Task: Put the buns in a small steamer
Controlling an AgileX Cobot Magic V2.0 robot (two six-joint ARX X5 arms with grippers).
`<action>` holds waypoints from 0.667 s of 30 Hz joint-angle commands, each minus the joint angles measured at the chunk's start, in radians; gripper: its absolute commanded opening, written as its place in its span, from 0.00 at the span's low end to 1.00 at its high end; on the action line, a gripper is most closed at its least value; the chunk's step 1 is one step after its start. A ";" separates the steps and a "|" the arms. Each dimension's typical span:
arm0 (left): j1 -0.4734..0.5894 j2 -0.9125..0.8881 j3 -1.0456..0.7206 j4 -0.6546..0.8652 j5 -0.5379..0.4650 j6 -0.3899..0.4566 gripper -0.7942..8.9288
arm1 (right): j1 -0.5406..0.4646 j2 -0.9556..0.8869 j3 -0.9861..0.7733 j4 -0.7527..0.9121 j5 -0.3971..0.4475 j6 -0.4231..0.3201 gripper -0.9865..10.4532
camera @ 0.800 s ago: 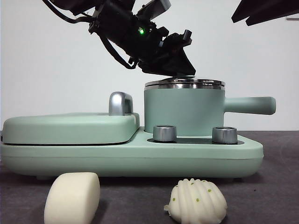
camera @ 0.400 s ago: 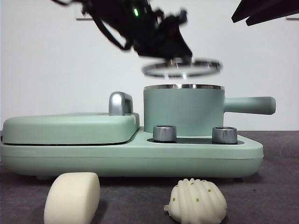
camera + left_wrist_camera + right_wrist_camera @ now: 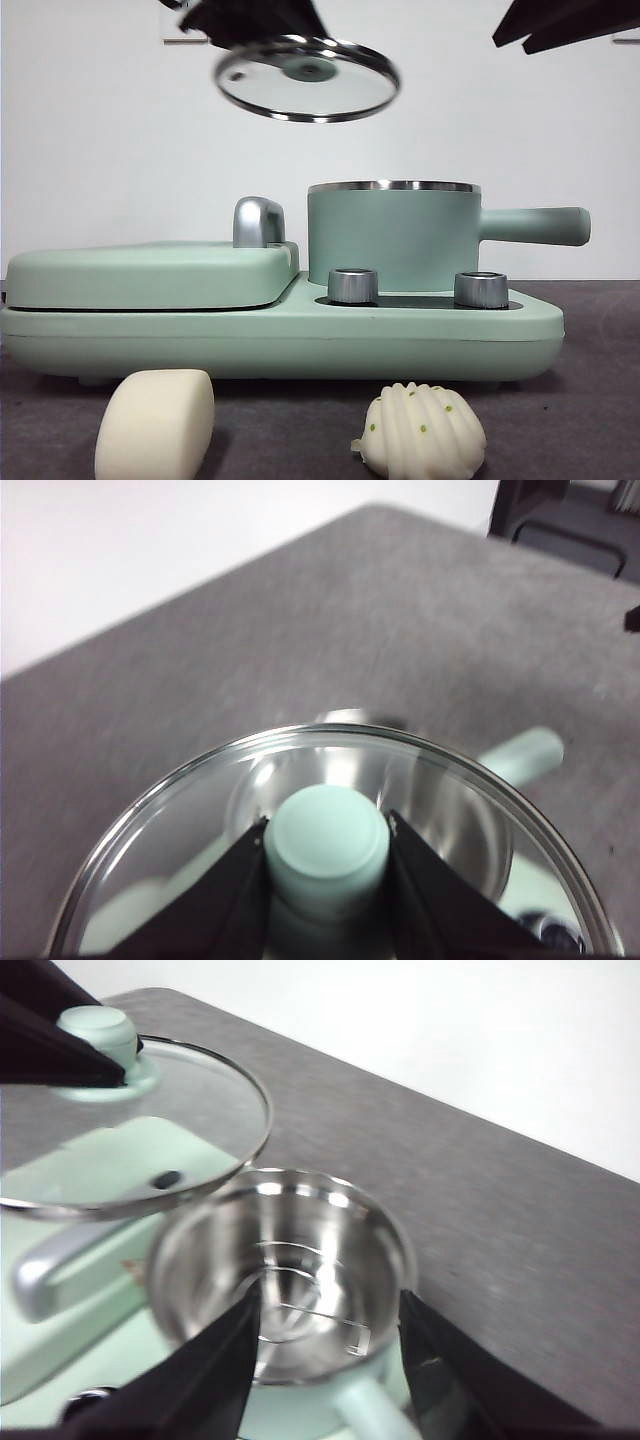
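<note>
We see the smooth bun (image 3: pixel 155 424) and pleated bun (image 3: pixel 422 431) cut off by the front view's lower edge. The left end effector (image 3: pixel 327 842) runs off frame there. The lid (image 3: pixel 330 830) loses its near rim in the left wrist view.

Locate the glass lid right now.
The glass lid is in the air, clamped at its green knob by the left tool. In the front view it hangs tilted, above the griddle handle, up-left of the open steamer.
</note>
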 commanded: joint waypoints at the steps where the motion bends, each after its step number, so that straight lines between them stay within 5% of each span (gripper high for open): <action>1: 0.011 -0.048 0.024 -0.043 -0.032 -0.013 0.10 | 0.035 0.006 0.018 0.010 -0.014 0.012 0.28; 20: 0.170 -0.412 -0.286 -0.128 -0.119 -0.076 0.10 | 0.438 0.096 0.018 -0.029 -0.002 -0.098 0.34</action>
